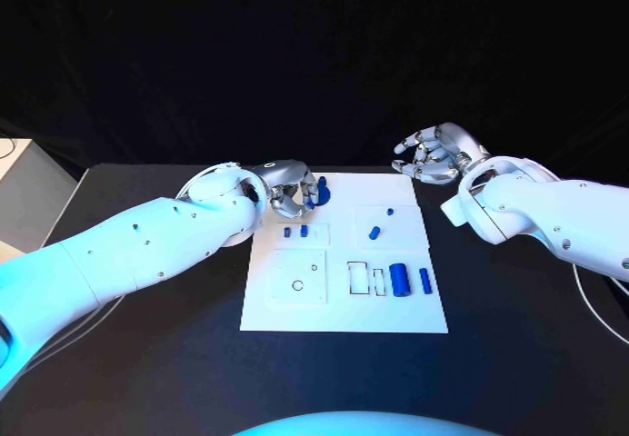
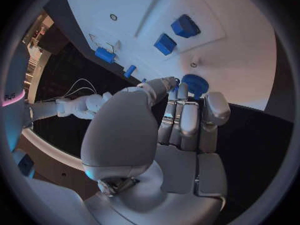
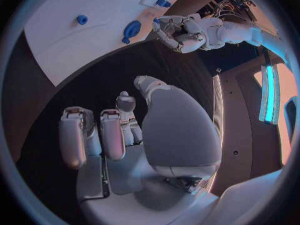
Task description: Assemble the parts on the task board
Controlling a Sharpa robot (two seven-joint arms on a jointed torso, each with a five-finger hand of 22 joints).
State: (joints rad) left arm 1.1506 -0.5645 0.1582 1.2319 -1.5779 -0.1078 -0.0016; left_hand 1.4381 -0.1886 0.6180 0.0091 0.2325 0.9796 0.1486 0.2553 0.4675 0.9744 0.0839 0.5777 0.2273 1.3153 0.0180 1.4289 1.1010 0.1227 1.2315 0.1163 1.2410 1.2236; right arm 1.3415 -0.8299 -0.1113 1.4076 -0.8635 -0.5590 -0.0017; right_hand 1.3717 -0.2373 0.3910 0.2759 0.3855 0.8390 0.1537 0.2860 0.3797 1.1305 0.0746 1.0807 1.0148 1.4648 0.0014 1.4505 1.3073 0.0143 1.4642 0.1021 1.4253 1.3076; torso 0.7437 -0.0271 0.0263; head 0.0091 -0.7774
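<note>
Blue disc (image 1: pixel 323 193) at the left hand (image 1: pixel 288 189)'s fingertips, grasp unclear; right hand (image 1: pixel 435 153) loose, empty.

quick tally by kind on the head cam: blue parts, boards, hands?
blue parts: 8, counting the one by the left hand's fingers
white task board: 1
silver hands: 2, the left hand and the right hand
Total: 11

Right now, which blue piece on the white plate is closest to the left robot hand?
The round blue disc at the plate's far edge, right by the left robot hand. The other blue pieces on the plate lie farther from that hand.
</note>
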